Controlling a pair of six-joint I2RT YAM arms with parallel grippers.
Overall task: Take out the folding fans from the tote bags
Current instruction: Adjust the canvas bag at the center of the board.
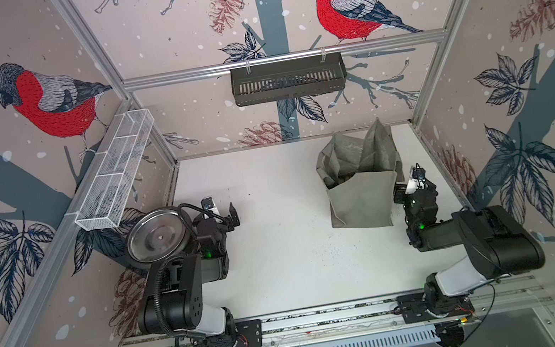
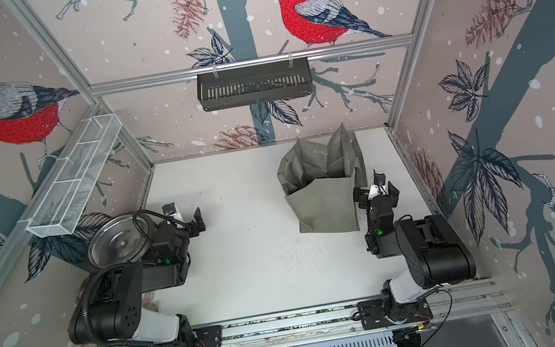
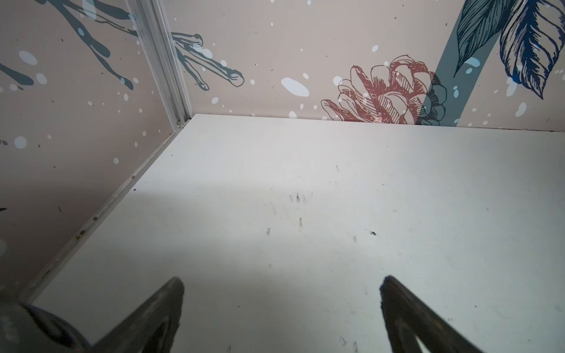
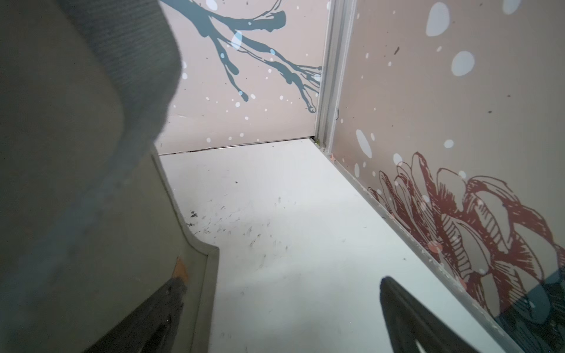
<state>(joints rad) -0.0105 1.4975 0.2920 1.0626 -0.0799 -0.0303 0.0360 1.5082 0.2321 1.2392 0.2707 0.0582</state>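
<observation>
Olive tote bag (image 1: 362,202) stood upright on the far right part of the tabletop (image 1: 278,237), mouth open upward. Interior was shadowed; contents could not be made out. Left fingers (image 3: 159,311) were spread apart, holding nothing, over bare tabletop beside a round steel dish (image 1: 156,235). Right fingers (image 4: 406,308) were likewise spread and empty, just beside the bag's side panel; contact could not be told.
</observation>
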